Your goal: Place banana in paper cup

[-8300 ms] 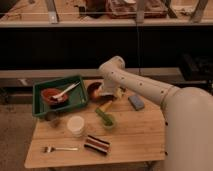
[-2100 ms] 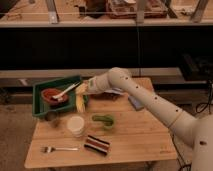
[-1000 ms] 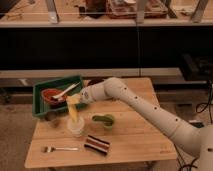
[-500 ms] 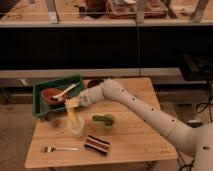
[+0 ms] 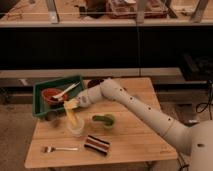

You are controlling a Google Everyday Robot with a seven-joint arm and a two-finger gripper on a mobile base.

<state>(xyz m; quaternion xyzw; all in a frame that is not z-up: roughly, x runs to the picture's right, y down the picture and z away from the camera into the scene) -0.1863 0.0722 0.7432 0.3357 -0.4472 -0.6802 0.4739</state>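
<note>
The paper cup [image 5: 76,128] is a short white cup standing on the wooden table [image 5: 135,140], left of centre. The pale-yellow banana [image 5: 71,116] stands nearly upright with its lower end inside the cup and its upper end leaning left above the rim. My gripper [image 5: 74,104] is just above the cup, at the banana's top end, and is opening to let go of it. My arm reaches in from the right across the table.
A green tray [image 5: 40,90] at the back left holds a red bowl [image 5: 50,95] with a white spoon [image 5: 66,91]. A small green bowl [image 5: 103,120] with a green utensil stands right of the cup. A fork [image 5: 60,148] and a dark striped object [image 5: 96,144] lie near the front edge.
My gripper has carried the banana from beside the tray to over the cup and lowered it, so the banana's lower end now sits in the cup.
</note>
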